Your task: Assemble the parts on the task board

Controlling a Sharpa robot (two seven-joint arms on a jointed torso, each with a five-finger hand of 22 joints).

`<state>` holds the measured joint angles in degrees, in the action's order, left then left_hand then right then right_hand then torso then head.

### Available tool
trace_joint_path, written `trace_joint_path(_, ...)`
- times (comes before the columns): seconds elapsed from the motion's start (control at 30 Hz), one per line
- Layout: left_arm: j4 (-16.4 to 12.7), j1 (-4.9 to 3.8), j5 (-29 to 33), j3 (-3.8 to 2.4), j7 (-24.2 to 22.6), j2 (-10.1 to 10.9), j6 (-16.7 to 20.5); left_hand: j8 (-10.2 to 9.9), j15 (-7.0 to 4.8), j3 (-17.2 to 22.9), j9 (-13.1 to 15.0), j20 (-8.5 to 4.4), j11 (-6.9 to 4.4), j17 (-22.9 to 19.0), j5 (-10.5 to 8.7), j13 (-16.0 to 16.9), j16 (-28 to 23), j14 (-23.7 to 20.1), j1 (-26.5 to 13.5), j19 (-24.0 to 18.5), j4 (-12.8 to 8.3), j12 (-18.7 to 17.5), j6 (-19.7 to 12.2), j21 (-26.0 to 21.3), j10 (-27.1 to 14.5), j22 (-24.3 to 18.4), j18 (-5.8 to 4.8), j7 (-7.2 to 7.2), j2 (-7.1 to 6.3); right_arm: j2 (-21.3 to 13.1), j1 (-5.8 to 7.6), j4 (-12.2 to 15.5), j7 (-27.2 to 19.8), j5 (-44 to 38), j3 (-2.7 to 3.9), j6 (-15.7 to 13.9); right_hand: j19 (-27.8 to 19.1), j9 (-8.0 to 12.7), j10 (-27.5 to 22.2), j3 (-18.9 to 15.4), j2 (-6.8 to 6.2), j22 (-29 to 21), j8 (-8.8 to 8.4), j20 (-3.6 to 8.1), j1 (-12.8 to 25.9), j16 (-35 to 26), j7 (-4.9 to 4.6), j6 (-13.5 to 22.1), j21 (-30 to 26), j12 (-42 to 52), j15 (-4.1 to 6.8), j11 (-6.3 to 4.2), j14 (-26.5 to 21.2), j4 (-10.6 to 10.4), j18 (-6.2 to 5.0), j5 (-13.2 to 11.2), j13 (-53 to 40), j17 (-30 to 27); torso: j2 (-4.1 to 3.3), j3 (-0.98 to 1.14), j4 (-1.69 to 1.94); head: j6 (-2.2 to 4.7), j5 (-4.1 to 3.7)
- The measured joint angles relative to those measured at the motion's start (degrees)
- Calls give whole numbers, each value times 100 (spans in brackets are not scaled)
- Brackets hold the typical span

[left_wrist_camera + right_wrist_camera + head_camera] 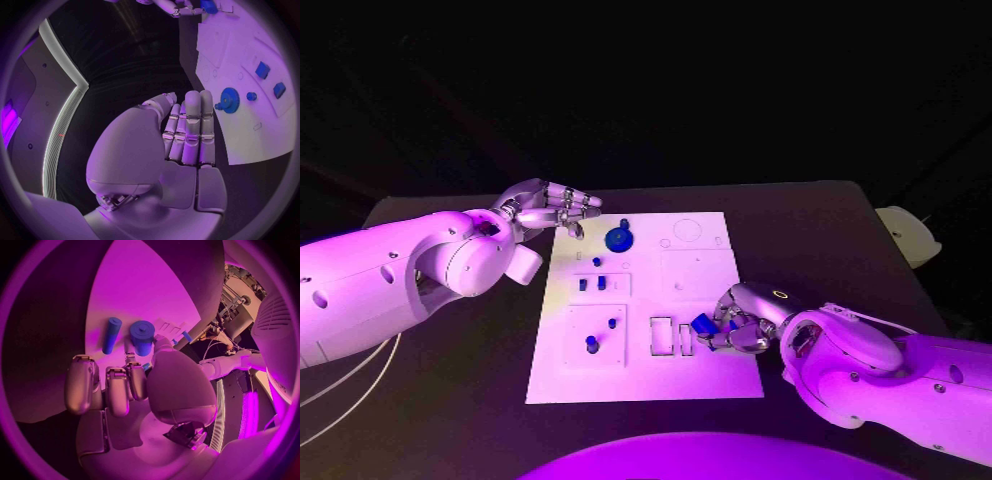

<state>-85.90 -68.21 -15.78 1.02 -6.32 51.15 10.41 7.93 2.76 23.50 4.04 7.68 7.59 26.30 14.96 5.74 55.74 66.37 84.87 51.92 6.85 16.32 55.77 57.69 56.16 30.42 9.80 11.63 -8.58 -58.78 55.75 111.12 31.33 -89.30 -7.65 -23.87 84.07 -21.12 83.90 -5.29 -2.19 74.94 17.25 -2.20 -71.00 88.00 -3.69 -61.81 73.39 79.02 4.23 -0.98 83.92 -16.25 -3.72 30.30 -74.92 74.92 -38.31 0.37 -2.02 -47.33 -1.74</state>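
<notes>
On the near right part of the white task board [646, 375], my right hand [740, 322] pinches a small blue part [705, 325] between thumb and fingers [117, 387], just to the right of the rectangular slots [671, 336]. At the board's far left edge my left hand [548, 210] hovers with its fingers [190, 132] straight and pressed side by side, holding nothing; a blue gear [619, 238] stands on the board just beside them.

Other parts sit in place: two small blue blocks [593, 284] left of centre and a blue peg [593, 343] in the near left square. My right wrist view shows a blue cylinder [111, 335] beyond my fingertips and a round blue piece [142, 336] held at my thumb and fingertips.

Risks, as I judge them: the held part is small and largely hidden by my own fingers, so I may lower it tilted and jam it on a slot edge, or it may slip from the pinch. The board looks unfastened; a sideways push could shift it and upset the standing parts. My left hand, so near the gear, could knock it if it swings inward.

The black table [444, 380] is flat and matte, under purple light; a pale object [913, 235] sits at its far right edge. The room beyond is dark.
</notes>
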Motion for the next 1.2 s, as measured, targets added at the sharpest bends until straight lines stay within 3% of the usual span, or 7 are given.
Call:
trace_joint_path(0.1,0,0,1,0,1,1,0,0,0,0,0,0,0,0,0,0,0,0,0,0,0,0,0,0,0,0,0,0,0,-71,6,93,31,16,5,-140,-6,0,10,-5,4,0,6,20,-85,0,0,0,44,54,8,-10,9,7,25,115,0,0,3,-1,-1,9,5)
trace_joint_path(0.3,5,0,3,0,5,-5,-2,22,0,0,0,0,18,0,0,0,0,0,0,0,0,0,0,0,-18,0,0,0,0,-115,162,337,51,105,41,-464,-15,0,10,11,-2,-1,8,28,-91,23,-2,2,128,101,40,-9,1,-5,25,290,0,0,5,-3,0,30,2)
trace_joint_path(0.57,6,0,5,0,13,-21,-5,23,0,0,-1,0,21,0,0,-1,0,0,0,0,0,0,0,0,-20,1,-1,0,0,163,200,377,27,329,43,-676,5,0,10,19,9,-1,13,48,-81,23,-4,4,148,101,40,-9,1,-21,25,332,0,0,-3,-3,4,51,10)
trace_joint_path(0.77,-10,0,6,0,20,-26,-6,23,0,0,-1,0,21,1,0,-1,0,0,0,0,0,0,0,0,-20,1,0,0,0,455,191,212,21,525,43,-603,5,-1,9,-35,153,-2,16,47,64,23,-16,-8,148,101,40,-11,1,-52,24,332,1,-1,-5,-9,8,43,27)
trace_joint_path(0.93,-24,1,7,0,22,-30,-6,23,0,0,-1,0,21,-5,0,-1,0,0,0,0,0,30,0,0,-20,-6,0,0,0,645,118,101,23,649,41,-400,-16,-3,9,-113,309,-2,29,68,223,23,-56,-48,148,67,65,-72,17,-51,25,239,1,-1,-9,-7,7,33,57)
trace_joint_path(1.2,-34,0,8,0,23,-30,-6,23,0,0,-2,0,21,-5,0,-1,0,0,0,0,0,31,0,0,-20,-5,0,0,0,795,77,-16,42,780,38,-73,4,-15,27,-135,315,-2,153,88,323,23,-76,-68,148,67,81,-90,1,-43,24,239,1,-1,-9,0,-2,23,99)
